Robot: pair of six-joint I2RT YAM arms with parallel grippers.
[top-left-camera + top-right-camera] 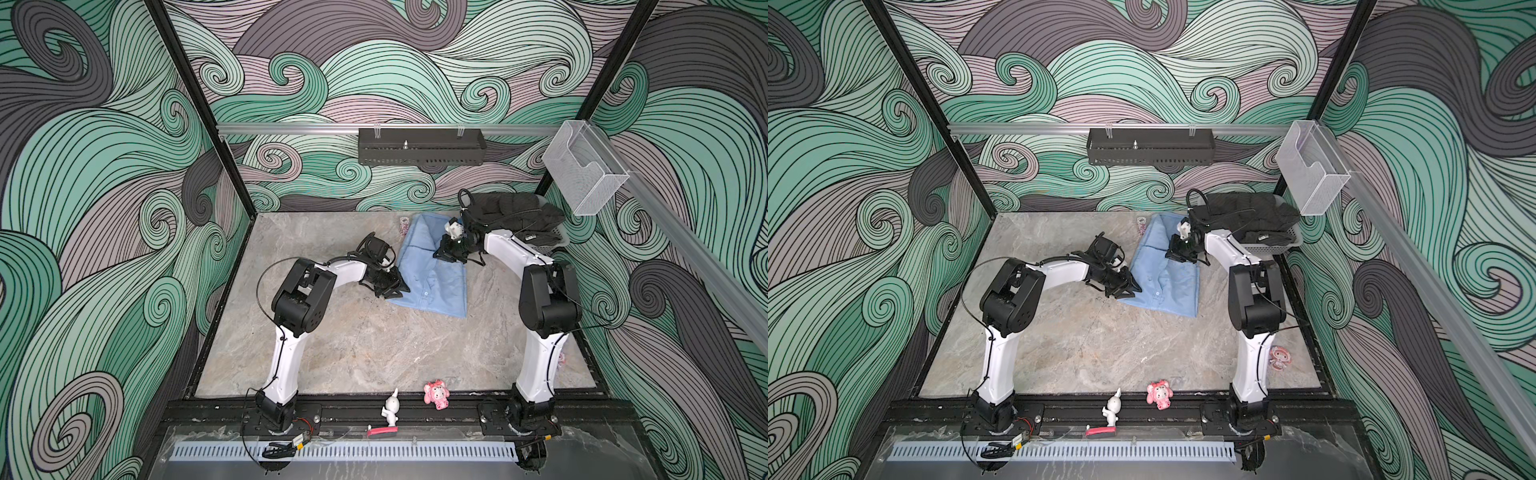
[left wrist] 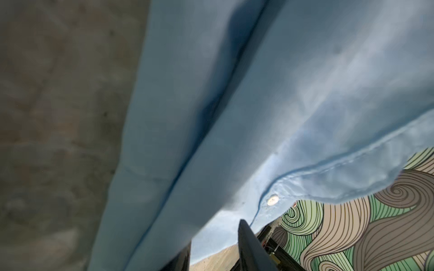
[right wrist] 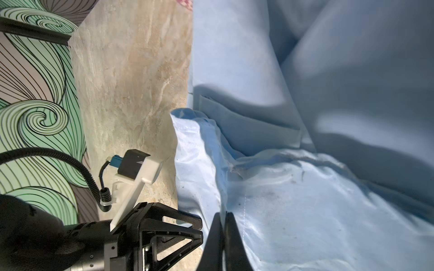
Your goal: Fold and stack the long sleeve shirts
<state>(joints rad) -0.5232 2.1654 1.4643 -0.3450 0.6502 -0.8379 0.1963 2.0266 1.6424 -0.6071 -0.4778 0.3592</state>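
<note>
One light-blue long sleeve shirt (image 1: 432, 282) (image 1: 1163, 282) lies partly folded on the marble table, toward the back centre. My left gripper (image 1: 395, 291) (image 1: 1133, 289) is low at the shirt's left edge. In the left wrist view its jaws (image 2: 215, 234) stand apart, with shirt cloth (image 2: 234, 93) draped over one finger and table showing in the gap. A pale button (image 2: 273, 200) sits near the hem. My right gripper (image 1: 442, 255) (image 1: 1173, 255) is on the shirt's upper right part. Its fingers (image 3: 222, 213) are pressed together on a raised fold of the shirt (image 3: 305, 211).
A grey basket (image 1: 552, 245) holding a black jacket (image 1: 515, 216) stands at the back right, just behind my right arm. A white figurine (image 1: 390, 409) and a pink toy (image 1: 436, 394) sit on the front rail. A clear box (image 1: 582, 174) hangs on the right rail.
</note>
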